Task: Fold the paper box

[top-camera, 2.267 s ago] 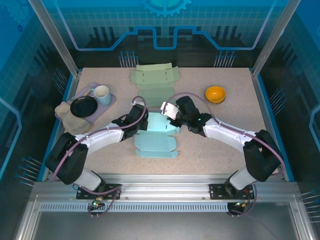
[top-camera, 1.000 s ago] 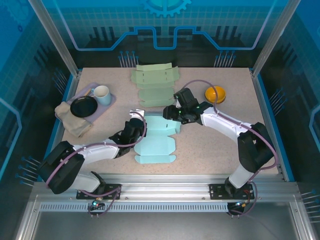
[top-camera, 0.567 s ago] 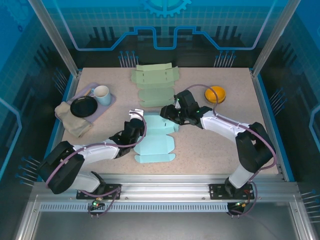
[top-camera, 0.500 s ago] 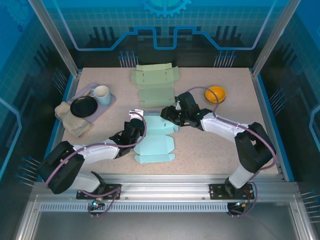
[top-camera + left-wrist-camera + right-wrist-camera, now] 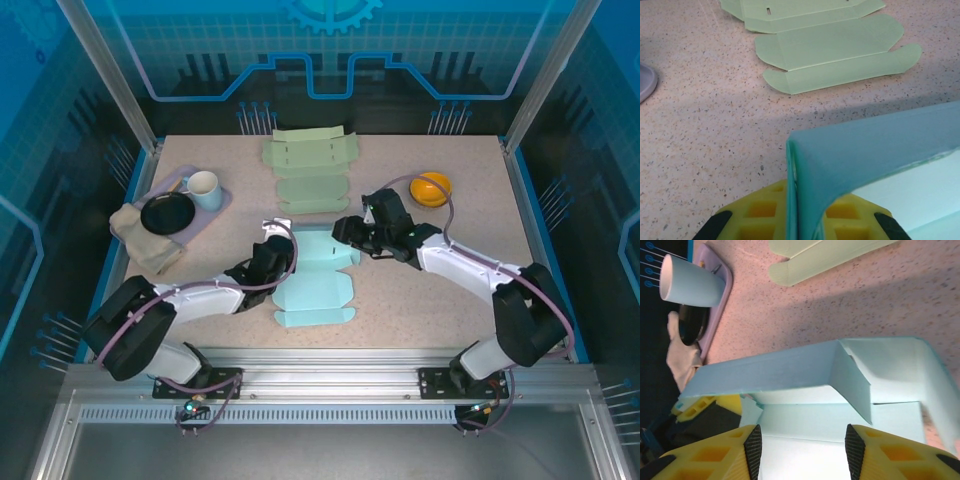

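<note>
Right end effector (image 5: 343, 229) a little farther right; blue paper box (image 5: 315, 290) slightly nearer the arm bases (image 5: 195, 382).

I record the paper box (image 5: 315, 280) as plain pale turquoise. Beyond the box, flat card sheets (image 5: 310, 170): pale green, unprinted. Right of the box, bowl (image 5: 430, 187): orange. Left of it, plate (image 5: 167, 213): black. Table (image 5: 400, 312): beige, dark-speckled. My right gripper (image 5: 802, 440): yellow pads.

No text, label, brand or number can be read anywhere.
</note>
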